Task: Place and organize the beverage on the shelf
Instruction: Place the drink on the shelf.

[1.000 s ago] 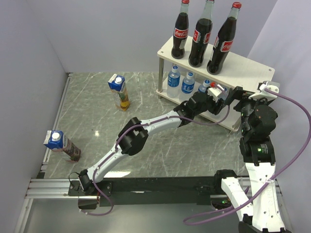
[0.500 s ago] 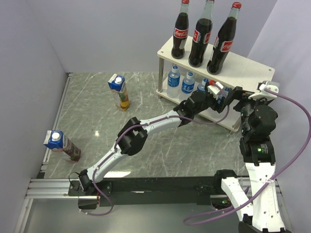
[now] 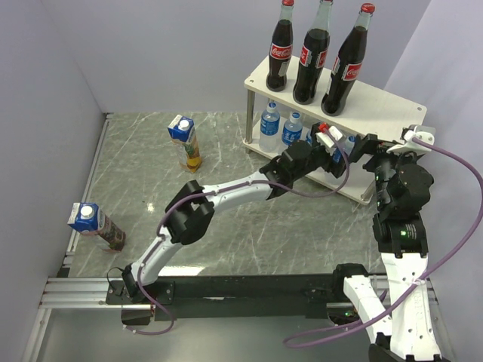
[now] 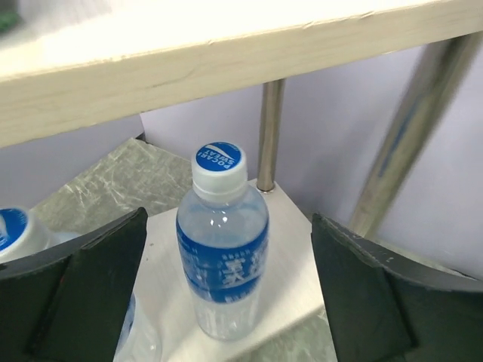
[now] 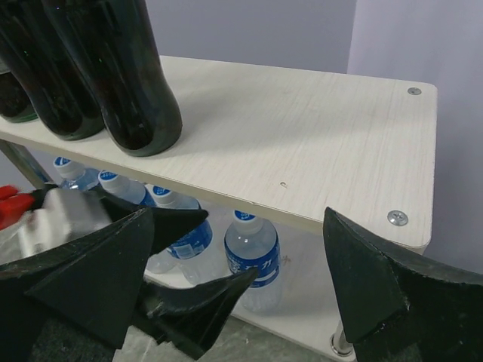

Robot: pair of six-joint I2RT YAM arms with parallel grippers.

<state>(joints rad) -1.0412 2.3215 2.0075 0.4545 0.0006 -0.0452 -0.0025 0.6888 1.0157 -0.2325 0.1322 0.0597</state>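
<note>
The shelf point(image 3: 385, 109) stands at the back right, with three cola bottles point(image 3: 311, 56) upright on its top board. On its lower board stand water bottles point(image 3: 269, 124). My left gripper point(image 4: 226, 220) is open around one water bottle point(image 4: 223, 245) there; both fingers point(image 4: 83, 290) stand clear of it. In the top view the left gripper point(image 3: 336, 147) reaches under the top board. My right gripper point(image 5: 240, 219) is open and empty just off the shelf's right end, facing the same water bottle point(image 5: 253, 260). Two juice cartons point(image 3: 183, 139) point(image 3: 94, 225) stand on the table at the left.
The shelf's thin metal legs point(image 4: 268, 136) rise close behind the bottle. The left arm's fingers point(image 5: 204, 302) cross the right wrist view. Grey walls close the table at the left and back. A metal rail point(image 3: 83, 290) runs along the near edge.
The left gripper has opened and let go of the water bottle, which now stands on the lower board. The left arm's elbow has drawn back to the left. The right arm has stayed put.
</note>
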